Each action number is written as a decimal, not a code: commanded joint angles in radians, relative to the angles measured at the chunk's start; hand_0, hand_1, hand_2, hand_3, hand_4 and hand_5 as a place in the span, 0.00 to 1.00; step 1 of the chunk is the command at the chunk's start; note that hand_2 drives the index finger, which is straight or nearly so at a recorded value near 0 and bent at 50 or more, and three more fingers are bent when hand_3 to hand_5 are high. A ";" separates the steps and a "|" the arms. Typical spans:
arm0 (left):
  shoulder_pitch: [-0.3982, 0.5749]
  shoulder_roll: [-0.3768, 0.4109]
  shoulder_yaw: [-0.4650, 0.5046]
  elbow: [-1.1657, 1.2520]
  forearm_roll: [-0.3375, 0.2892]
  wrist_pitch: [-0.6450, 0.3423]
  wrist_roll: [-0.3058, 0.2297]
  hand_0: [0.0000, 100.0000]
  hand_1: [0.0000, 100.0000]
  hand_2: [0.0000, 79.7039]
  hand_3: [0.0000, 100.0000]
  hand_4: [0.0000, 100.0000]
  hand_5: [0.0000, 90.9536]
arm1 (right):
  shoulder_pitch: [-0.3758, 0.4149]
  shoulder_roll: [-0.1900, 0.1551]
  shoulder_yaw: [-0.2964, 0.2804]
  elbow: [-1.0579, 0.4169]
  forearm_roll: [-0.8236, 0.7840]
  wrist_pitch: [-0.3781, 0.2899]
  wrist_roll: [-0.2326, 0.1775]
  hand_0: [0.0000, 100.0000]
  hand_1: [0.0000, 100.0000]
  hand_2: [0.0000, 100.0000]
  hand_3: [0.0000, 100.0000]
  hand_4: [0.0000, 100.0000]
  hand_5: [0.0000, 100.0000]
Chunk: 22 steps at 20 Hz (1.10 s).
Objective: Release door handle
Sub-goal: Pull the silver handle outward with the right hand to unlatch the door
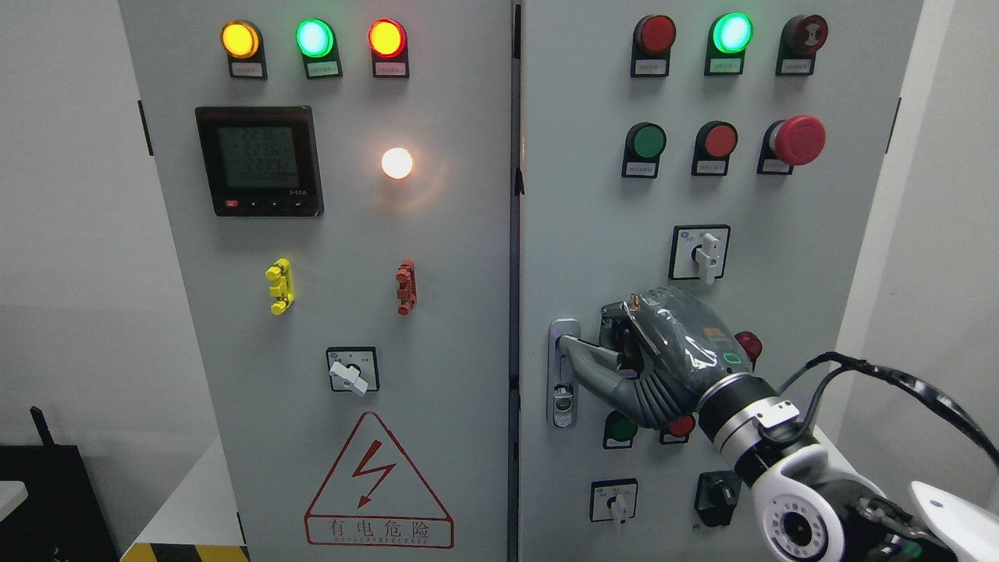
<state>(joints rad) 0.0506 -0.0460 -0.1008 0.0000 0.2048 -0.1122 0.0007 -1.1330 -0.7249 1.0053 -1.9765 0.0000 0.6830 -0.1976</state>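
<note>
Right hand (pixel 663 359) with fingers curled around door handle (pixel 581 363) on right cabinet door (pixel 593 234)

The right hand (pixel 663 355) reaches in from the lower right and curls its fingers (pixel 597 375) around the door handle (pixel 563 375) on the right cabinet door (pixel 593 234). Above it sits a white rotary switch (pixel 706 254); a red emergency button (pixel 796 140) is higher up. The left door (pixel 453 312) carries a digital meter (pixel 259 161) and a warning triangle (pixel 378 484).
</note>
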 commanded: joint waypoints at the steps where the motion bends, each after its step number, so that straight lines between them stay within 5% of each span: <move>1: 0.000 0.000 0.001 -0.031 0.001 0.000 0.001 0.12 0.39 0.00 0.00 0.00 0.00 | -0.002 -0.001 -0.001 0.001 -0.009 -0.003 0.003 0.50 0.37 0.82 1.00 1.00 0.99; 22: 0.000 0.000 0.000 -0.031 0.001 0.000 0.001 0.12 0.39 0.00 0.00 0.00 0.00 | -0.004 -0.002 -0.011 0.002 -0.002 -0.023 -0.011 0.53 0.34 0.61 1.00 1.00 0.99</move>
<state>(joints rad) 0.0506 -0.0460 -0.1007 0.0000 0.2047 -0.1123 0.0007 -1.1355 -0.7264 0.9984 -1.9755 0.0000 0.6611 -0.2068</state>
